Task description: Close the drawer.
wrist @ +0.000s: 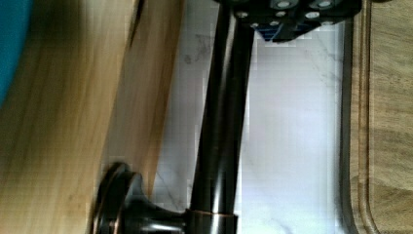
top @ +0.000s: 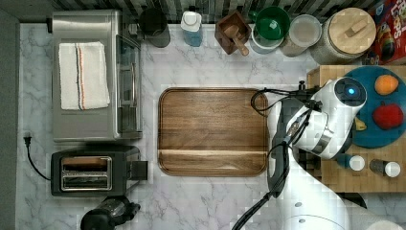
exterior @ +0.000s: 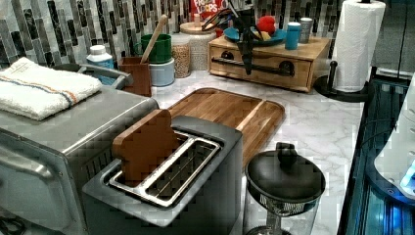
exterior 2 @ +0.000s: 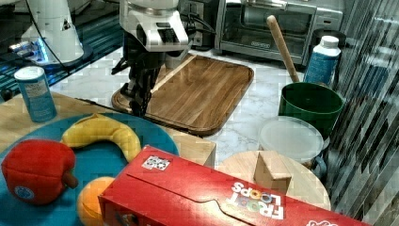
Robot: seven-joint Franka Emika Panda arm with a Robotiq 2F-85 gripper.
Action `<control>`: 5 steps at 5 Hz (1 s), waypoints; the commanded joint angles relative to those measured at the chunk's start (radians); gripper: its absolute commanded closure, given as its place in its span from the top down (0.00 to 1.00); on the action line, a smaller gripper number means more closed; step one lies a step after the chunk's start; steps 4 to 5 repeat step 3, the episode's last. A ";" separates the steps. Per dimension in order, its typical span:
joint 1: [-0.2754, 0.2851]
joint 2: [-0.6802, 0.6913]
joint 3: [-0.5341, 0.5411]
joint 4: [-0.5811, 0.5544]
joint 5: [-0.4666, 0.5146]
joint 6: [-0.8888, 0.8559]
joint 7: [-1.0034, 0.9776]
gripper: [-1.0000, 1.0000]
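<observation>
at the top view's right, the arm (top: pixel 330 120) reaches over the gap between the cutting board (top: pixel 213 132) and the wood block (top: pixel 321 74). left view: the drawer (exterior: pixel 266 59) sits flush in that block, and the gripper (exterior: pixel 248 67) hangs straight down right in front of its dark bar handle (exterior: pixel 269 70). right view: the gripper (exterior 2: pixel 139 104) points down beside the board's edge, while in the wrist view the handle (wrist: pixel 219 146) runs along the drawer front (wrist: pixel 63 136) up to the gripper (wrist: pixel 287 17), and its grip is closed.
</observation>
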 commanded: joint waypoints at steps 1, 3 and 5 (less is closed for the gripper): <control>-0.122 -0.001 -0.072 0.194 -0.050 0.097 -0.051 0.00; -0.108 0.000 -0.088 0.194 -0.042 0.097 -0.056 0.00; -0.108 0.000 -0.088 0.194 -0.042 0.097 -0.056 0.00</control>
